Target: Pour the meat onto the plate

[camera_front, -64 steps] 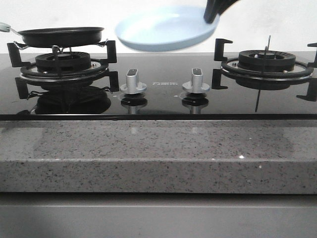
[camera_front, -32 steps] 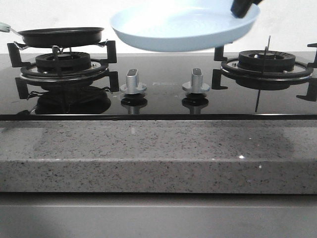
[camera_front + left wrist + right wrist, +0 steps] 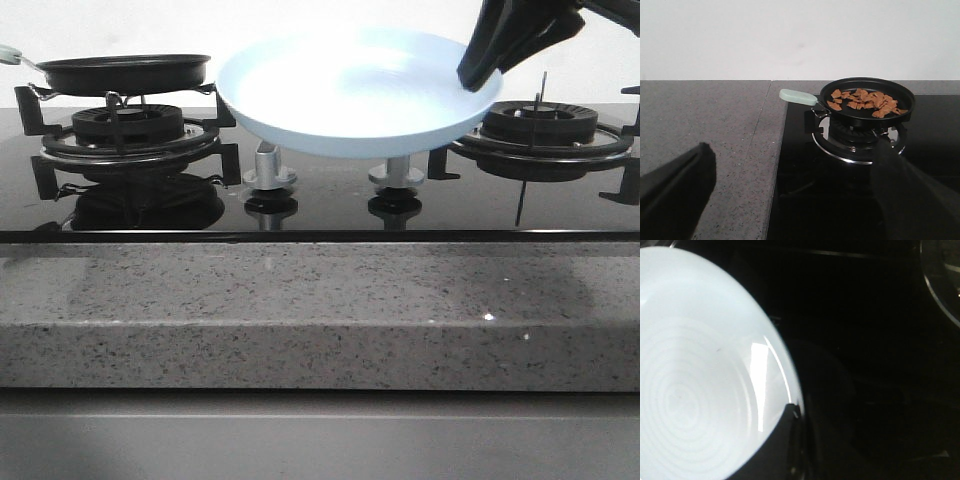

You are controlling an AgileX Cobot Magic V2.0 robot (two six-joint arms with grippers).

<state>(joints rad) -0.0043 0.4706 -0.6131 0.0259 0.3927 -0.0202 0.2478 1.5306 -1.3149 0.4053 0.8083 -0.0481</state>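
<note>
Plate (image 3: 355, 95): pale blue, round, shallow, raised rim. Held in the air above the middle of the hob, over the two control knobs (image 3: 270, 165), between the two burners. Tilted slightly, its open face turned up and a little toward the camera, the near rim lower than the far one. Being round, it has no long axis; seen edge-on in the front view it reads as a wide oval running left to right. Concentric rings show on its inner face in the right wrist view (image 3: 695, 390). It carries nothing.

Right tool (image 3: 480, 75): black, clenched on the plate's right rim, one finger lying over the inner face. The arm comes in from the upper right.

Meat (image 3: 865, 101): heap of small flat orange-brown pieces, spread across the floor of the frying pan (image 3: 840, 112); hidden by the pan wall in the front view.

Frying pan (image 3: 125, 72): black, level, seated on the left burner (image 3: 125, 135). Long axis along its pale green handle (image 3: 798, 96), which points away from the plate, toward the left edge of the hob.

Left tool (image 3: 790, 195): released, its two dark fingers spread wide, holding nothing, well apart from the pan, above the speckled grey desk (image 3: 705, 115) beside the hob.

Right burner (image 3: 540, 130): bare.
</note>
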